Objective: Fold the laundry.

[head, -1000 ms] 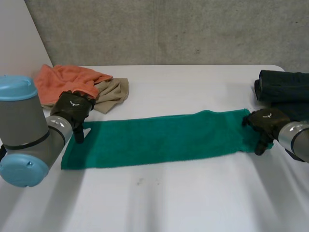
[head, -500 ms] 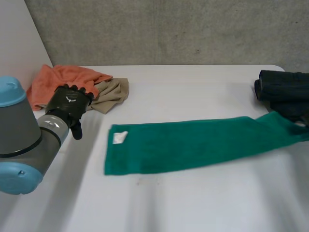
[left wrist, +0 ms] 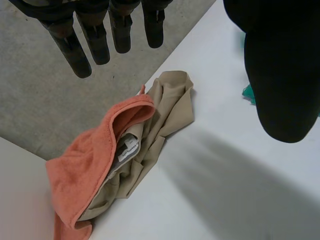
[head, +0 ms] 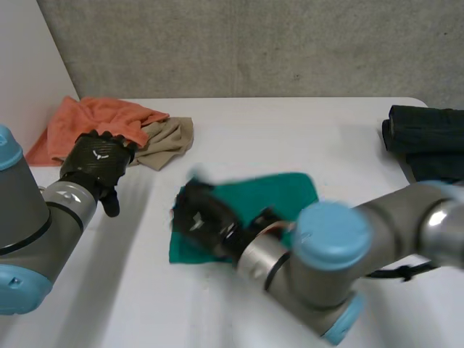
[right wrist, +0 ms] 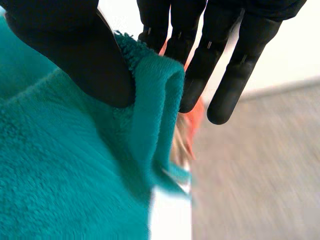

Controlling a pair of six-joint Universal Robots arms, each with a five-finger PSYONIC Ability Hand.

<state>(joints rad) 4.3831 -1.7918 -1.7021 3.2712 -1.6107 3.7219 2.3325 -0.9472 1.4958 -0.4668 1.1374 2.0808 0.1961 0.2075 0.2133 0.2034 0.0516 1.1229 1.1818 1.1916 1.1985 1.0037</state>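
Head view: the right arm (head: 326,246) reaches across the white table (head: 290,123) and covers much of the green towel (head: 279,190), so the towel's near edge and its full outline are hidden. The right hand (head: 197,217) sits at the towel's end nearest the left arm; it is blurred here and its grasp is hard to read. The left hand (head: 98,161) hovers over bare table, apart from the towel and just beside an orange towel (head: 90,119). The orange towel is cut off at the table's edge and touches a crumpled beige cloth (head: 168,138). Dark clothes (head: 428,138) lie at the far right corner, partly out of view.

Left wrist view: the left hand (left wrist: 277,60) is relaxed, its fingers (left wrist: 100,40) straight and spread, holding nothing. Beyond its fingertips the orange towel (left wrist: 85,165) wraps over the beige cloth (left wrist: 172,105), and a white label (left wrist: 127,152) peeks out between them. The thumb hides all but a sliver of the green towel (left wrist: 247,93).

Right wrist view: the right hand (right wrist: 80,45) pinches a doubled-over edge of the green towel (right wrist: 60,175) between thumb and fingers (right wrist: 200,65). What lies beyond the fingers is too blurred to make out.
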